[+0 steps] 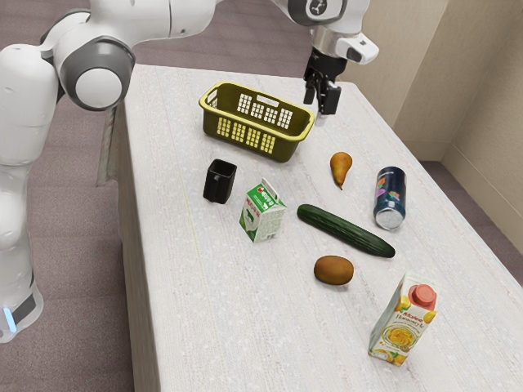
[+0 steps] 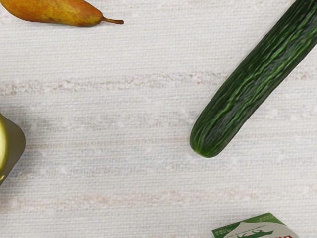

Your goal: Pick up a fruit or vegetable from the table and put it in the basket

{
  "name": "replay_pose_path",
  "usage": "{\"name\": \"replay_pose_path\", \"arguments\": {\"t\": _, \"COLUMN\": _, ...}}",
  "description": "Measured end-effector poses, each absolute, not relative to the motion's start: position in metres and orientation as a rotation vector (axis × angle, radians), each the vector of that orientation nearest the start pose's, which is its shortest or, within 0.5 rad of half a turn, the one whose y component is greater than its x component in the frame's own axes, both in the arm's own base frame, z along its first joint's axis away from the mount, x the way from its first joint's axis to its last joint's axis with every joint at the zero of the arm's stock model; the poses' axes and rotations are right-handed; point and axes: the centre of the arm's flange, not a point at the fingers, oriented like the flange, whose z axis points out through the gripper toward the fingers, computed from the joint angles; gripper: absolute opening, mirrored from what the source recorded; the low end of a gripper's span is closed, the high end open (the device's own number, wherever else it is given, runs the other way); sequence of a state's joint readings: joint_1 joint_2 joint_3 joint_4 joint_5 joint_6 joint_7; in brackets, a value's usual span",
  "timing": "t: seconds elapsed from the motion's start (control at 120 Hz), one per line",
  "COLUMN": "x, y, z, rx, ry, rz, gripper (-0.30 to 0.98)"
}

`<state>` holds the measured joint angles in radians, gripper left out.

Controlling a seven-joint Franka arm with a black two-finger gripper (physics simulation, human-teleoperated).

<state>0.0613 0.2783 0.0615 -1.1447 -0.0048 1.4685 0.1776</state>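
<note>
We take this for a plain indoor room, perhaps a home kitchen, though too little of it shows for us to be sure. Beige walls (image 1: 484, 94) meet in a corner beyond the table (image 1: 204, 327), and we see a mauve-grey floor (image 1: 78, 237) beside it. The homely hint is on the table: a juice carton (image 1: 396, 331), a can (image 1: 391, 196), a cucumber (image 1: 345, 231), a pear (image 1: 341, 167) and a plastic basket (image 1: 282, 148).
</note>
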Motion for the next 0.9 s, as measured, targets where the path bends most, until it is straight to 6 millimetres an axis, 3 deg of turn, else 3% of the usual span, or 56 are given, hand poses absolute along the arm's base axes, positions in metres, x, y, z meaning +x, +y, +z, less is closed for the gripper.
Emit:
{"name": "replay_pose_path", "arguments": {"t": 0.167, "x": 0.624, "y": 0.069, "z": 0.647, "rx": -3.120, "ry": 0.107, "rz": -0.064, "gripper": 0.69}}
{"name": "replay_pose_path", "arguments": {"t": 0.4, "x": 0.638, "y": 0.048, "z": 0.644, "rx": -3.116, "ry": 0.396, "rz": -0.104, "gripper": 0.69}}
{"name": "replay_pose_path", "arguments": {"t": 0.517, "x": 0.643, "y": 0.013, "z": 0.641, "rx": -3.100, "ry": 0.601, "rz": -0.118, "gripper": 0.69}}
{"name": "replay_pose_path", "arguments": {"t": 0.608, "x": 0.656, "y": 0.002, "z": 0.618, "rx": -3.087, "ry": 0.714, "rz": -0.092, "gripper": 0.68}}
{"name": "replay_pose_path", "arguments": {"t": 0.708, "x": 0.673, "y": 0.001, "z": 0.584, "rx": -3.075, "ry": 0.811, "rz": -0.049, "gripper": 0.69}}
{"name": "replay_pose_path", "arguments": {"t": 0.783, "x": 0.681, "y": 0.001, "z": 0.570, "rx": -3.058, "ry": 0.877, "rz": -0.043, "gripper": 0.69}}
{"name": "replay_pose_path", "arguments": {"t": 0.833, "x": 0.680, "y": -0.001, "z": 0.562, "rx": -3.043, "ry": 0.929, "rz": -0.033, "gripper": 0.69}}
{"name": "replay_pose_path", "arguments": {"t": 0.9, "x": 0.662, "y": -0.019, "z": 0.550, "rx": -2.994, "ry": 1.035, "rz": 0.005, "gripper": 0.68}}
